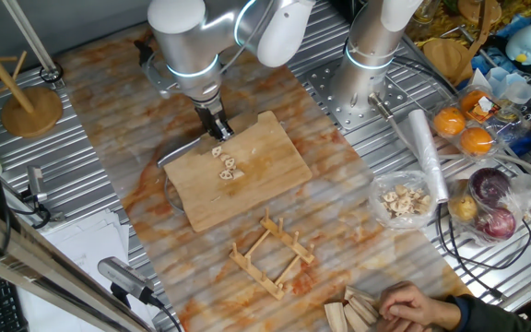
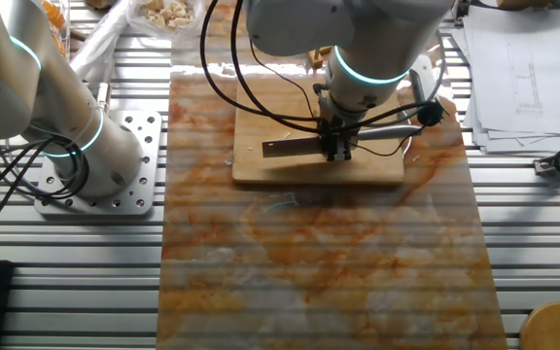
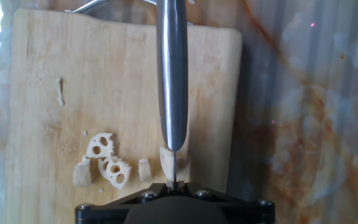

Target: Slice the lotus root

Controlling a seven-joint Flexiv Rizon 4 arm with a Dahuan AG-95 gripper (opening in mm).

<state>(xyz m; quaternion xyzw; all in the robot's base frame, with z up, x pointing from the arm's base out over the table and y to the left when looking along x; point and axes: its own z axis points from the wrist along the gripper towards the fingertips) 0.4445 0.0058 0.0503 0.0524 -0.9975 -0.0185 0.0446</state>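
Note:
Several thin lotus root slices (image 3: pixel 107 158) with small holes lie on the wooden cutting board (image 3: pixel 42 62), left of the blade. A stubby lotus root chunk (image 3: pixel 165 163) sits right under the knife (image 3: pixel 171 74), whose edge rests on it. My gripper (image 3: pixel 174 185) is shut on the knife's blade next to the handle, and the blade runs away from it across the board. From one fixed view the gripper (image 1: pixel 218 129) stands over the board's (image 1: pixel 265 138) far edge with the slices (image 1: pixel 228 166) just in front. In the other fixed view the gripper (image 2: pixel 336 146) hides the lotus root.
A wooden rack (image 1: pixel 270 254) lies in front of the board. At the right are a clear bag of pale chips (image 1: pixel 404 198), a plastic roll (image 1: pixel 427 152), oranges (image 1: pixel 450 120) and onions (image 1: pixel 491 189). A person's hand (image 1: pixel 413 302) touches wooden blocks (image 1: pixel 353 312). A second arm's base (image 1: pixel 367 83) stands behind.

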